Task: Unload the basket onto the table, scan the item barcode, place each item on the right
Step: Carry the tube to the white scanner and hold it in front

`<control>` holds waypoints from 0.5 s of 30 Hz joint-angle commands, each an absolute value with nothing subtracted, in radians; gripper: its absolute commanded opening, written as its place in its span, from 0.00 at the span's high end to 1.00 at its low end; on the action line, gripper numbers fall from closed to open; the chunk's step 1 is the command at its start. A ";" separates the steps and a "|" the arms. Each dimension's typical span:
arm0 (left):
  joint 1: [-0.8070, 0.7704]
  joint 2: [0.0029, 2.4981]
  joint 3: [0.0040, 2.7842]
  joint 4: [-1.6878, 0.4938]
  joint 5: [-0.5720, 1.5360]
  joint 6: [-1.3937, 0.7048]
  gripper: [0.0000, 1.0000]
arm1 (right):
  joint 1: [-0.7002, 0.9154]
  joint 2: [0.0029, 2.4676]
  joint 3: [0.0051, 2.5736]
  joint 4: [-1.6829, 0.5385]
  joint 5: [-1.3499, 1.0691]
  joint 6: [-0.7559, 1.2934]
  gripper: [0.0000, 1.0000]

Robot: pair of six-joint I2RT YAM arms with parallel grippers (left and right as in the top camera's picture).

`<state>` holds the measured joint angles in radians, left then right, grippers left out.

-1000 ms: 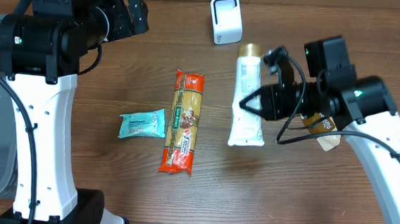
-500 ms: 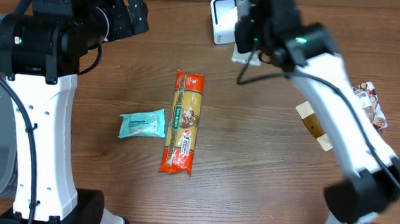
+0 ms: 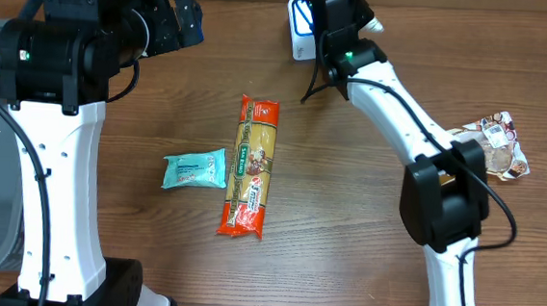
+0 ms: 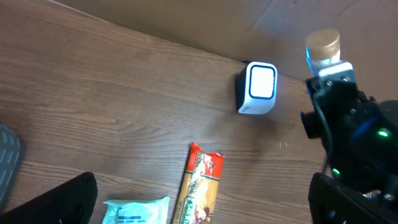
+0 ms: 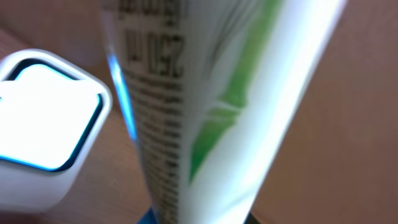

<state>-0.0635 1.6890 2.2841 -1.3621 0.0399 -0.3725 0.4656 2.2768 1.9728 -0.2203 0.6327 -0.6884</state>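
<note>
The right gripper (image 3: pixel 339 18), fingers clamped on the white tube (image 5: pixel 205 112), has carried it from the table's right middle to the far edge, its printed side now just beside the lit scanner (image 4: pixel 258 87), so scanning looks underway, while the left gripper (image 3: pixel 185 17) waits spread wide.

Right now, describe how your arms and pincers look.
Left arm and right arm: white rounded links, bulky black joint housings, each with a small green light, and thin black cables running alongside. The left pincer is black.
</note>
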 commanded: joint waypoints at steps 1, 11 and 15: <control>-0.061 1.695 2.291 -1.358 0.033 -0.389 0.00 | 0.471 2.344 1.997 -0.118 0.717 -0.807 0.96; -0.061 1.695 2.291 -1.358 0.033 -0.389 0.00 | 0.472 2.482 1.997 -0.008 0.717 -1.164 0.96; -0.061 1.695 2.291 -1.358 0.033 -0.389 0.00 | 0.473 2.487 1.997 0.032 0.714 -1.164 0.96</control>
<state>-0.0635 1.6890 2.2841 -1.3613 0.0399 -0.3725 0.4664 2.5130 1.9728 -0.0193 0.6876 -1.0981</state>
